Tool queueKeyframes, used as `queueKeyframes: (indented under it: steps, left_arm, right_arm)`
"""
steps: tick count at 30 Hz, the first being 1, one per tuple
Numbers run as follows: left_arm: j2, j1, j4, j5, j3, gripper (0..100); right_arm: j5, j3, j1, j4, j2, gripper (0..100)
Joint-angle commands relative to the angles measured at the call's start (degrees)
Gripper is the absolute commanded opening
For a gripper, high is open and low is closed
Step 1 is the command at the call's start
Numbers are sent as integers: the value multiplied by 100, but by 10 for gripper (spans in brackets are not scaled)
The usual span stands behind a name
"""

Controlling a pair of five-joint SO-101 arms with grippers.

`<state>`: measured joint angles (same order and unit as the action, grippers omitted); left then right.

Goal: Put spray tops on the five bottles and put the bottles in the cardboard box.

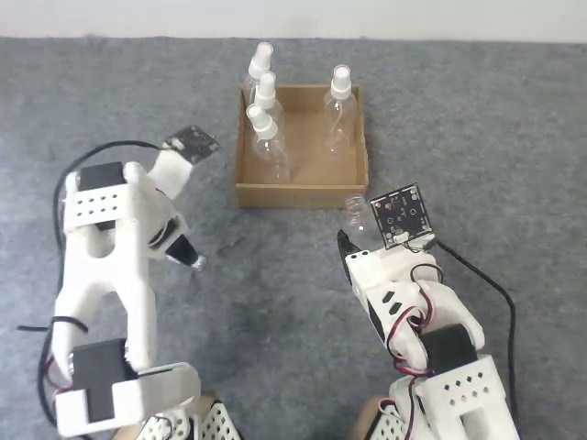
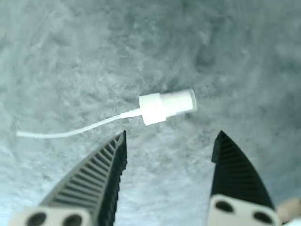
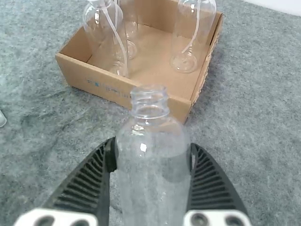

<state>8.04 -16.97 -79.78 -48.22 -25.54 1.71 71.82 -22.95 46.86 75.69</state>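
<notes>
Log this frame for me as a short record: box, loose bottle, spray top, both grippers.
cardboard box: four capped bottles stand in it
fifth bottle: uncapped, upright, just outside the box's front wall
spray top: lying on the carpet, tube attached
left gripper: fingers open, over the spray top, not touching
right gripper: shut on the fifth bottle

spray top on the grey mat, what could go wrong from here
The spray top lies flat with its long thin tube trailing sideways. The open left claw may pinch it askew, and the tube could then miss the neck of the uncapped bottle. That smooth bottle, gripped by the right claw, might tilt under pressing.
</notes>
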Motion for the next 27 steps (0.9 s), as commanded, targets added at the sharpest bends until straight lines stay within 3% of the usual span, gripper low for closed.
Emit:
queueKeyframes:
  steps: [1,11,21,27]
  left_arm:
    - [44,-9,-70,-1108,303,272]
    - [35,26,26,-2989,189,272]
    - [35,88,2207,-3815,-1226,272]
    - [35,484,2681,-3842,-1648,272]
  right_arm:
    - [0,-79,84,-163,145,63]
    - [0,-79,251,-171,154,63]
    - [0,-88,295,-171,154,63]
    - [0,-88,295,-171,154,63]
